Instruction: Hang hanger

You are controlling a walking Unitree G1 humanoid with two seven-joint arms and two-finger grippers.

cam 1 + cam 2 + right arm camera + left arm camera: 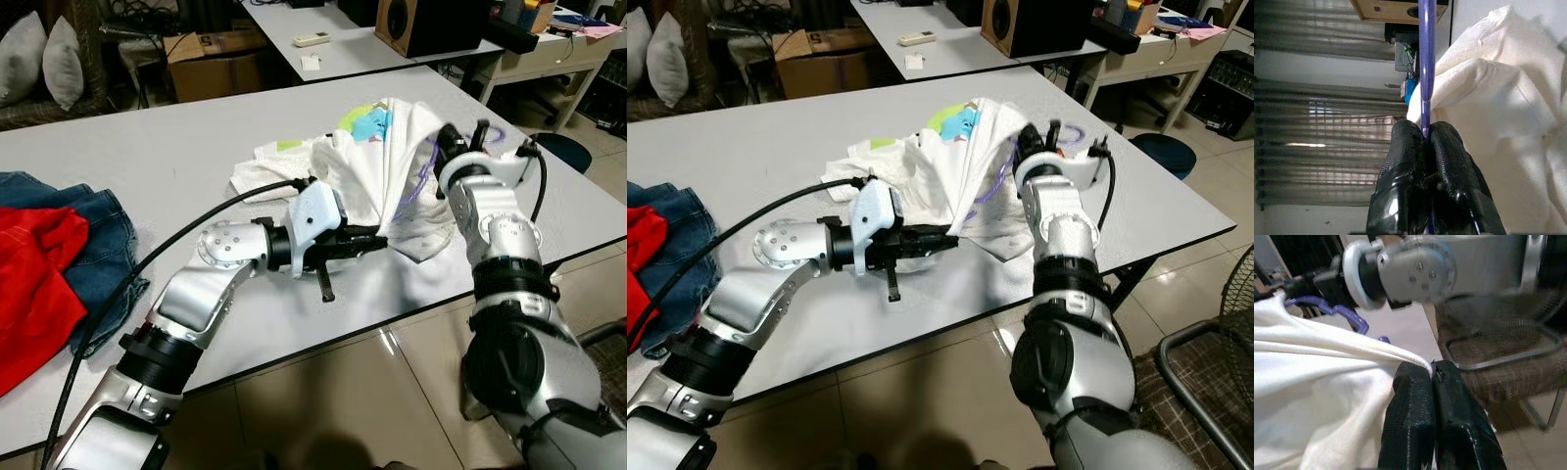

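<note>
A white T-shirt (372, 166) with a coloured print lies bunched and partly lifted on the grey table (157, 147). A purple hanger (1426, 58) is tucked into it, and parts of its purple bar (1004, 168) show beside the cloth. My right gripper (1425, 132) is shut on the hanger's bar, at the shirt's right side (449, 137). My left gripper (382, 238) reaches in from the left, low over the table. Its fingertips (1415, 377) are shut on the shirt's lower edge (1317, 396). Most of the hanger is hidden under the cloth.
A red garment (34, 284) and blue jeans (98, 230) lie at the table's left end. Behind stands a second table with a remote (313, 39) and a wooden speaker (431, 24), plus a cardboard box (220, 64). A metal-framed chair (1205, 372) is at the right.
</note>
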